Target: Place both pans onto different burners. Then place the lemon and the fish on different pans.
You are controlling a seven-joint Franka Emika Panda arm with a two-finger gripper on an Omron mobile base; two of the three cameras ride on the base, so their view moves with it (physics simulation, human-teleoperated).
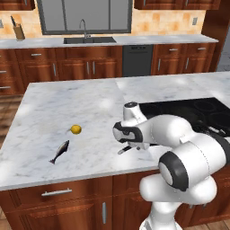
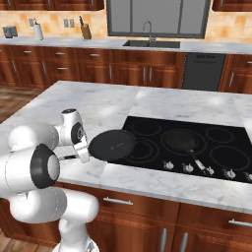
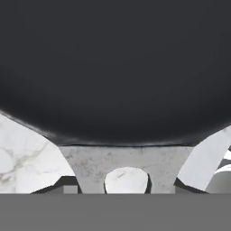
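Observation:
My gripper (image 2: 82,153) is shut on the grey handle (image 3: 126,161) of one black pan (image 2: 112,143). I hold that pan level, just above the left edge of the black cooktop (image 2: 231,170), near a front-left burner (image 2: 142,149). In the hand view its dark bowl (image 3: 113,67) looms right ahead of the gripper (image 3: 126,187). The other pan (image 2: 181,140) rests on the middle burner, its handle pointing at the knobs. The lemon (image 1: 76,129) and the fish (image 1: 59,152) lie on the marble to the left of my gripper (image 1: 127,148); the fish is nearer the front edge.
The island counter (image 1: 58,103) is white marble with open room at its left and back. Silver knobs (image 2: 189,167) line the cooktop's front edge. A sink (image 1: 87,39) and a knife block (image 1: 18,30) stand on the far counter.

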